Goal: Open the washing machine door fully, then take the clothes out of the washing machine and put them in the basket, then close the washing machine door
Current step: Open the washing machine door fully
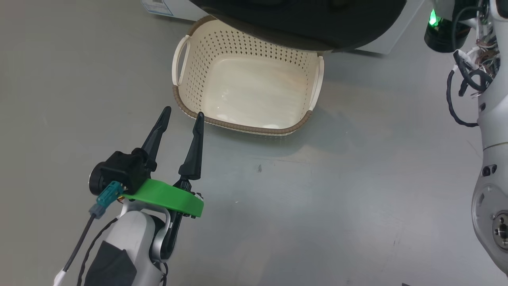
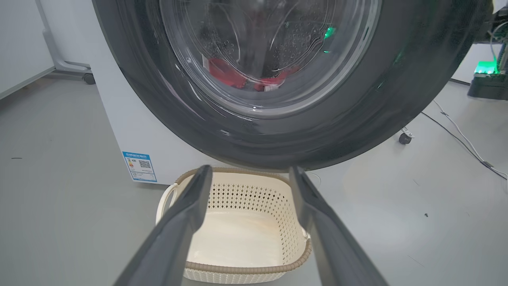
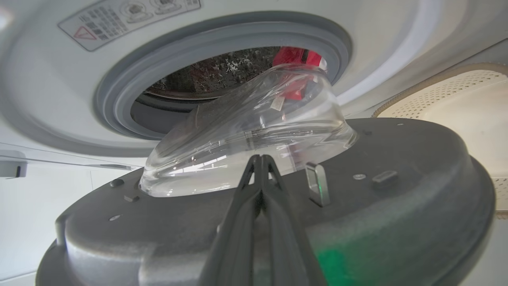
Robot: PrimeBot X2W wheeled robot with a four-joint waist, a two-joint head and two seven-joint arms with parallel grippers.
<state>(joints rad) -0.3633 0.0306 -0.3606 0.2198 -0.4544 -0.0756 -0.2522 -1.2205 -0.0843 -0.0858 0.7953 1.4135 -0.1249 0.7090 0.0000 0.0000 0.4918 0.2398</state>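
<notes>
Head view: the left hand (image 1: 183,112) hangs low over the grey floor (image 1: 325,206) with its two dark fingers spread apart and nothing between them, the tips just beside the near brown rim of the basket (image 1: 238,127). The basket stands empty on the floor, its far end tucked under the black rim of the washing machine door (image 1: 301,24). The pale right arm (image 1: 490,131) runs down the right edge.

Left wrist view: the spread fingers frame the basket. Above it hangs the door, and through the glass window (image 2: 270,47) the red clothes (image 2: 226,73) show, lying in the washing machine (image 2: 131,131). A blue label (image 2: 139,166) sits low on its white front.

Right wrist view: the right hand (image 3: 260,157) has its fingers pressed together, holding nothing, the tips at the base of the door's glass bowl; whether they touch cannot be told. A metal latch (image 3: 317,184) stands just beside them. The door is swung away from the grey rubber ring (image 3: 119,99), with the clothes inside the drum (image 3: 206,75).
</notes>
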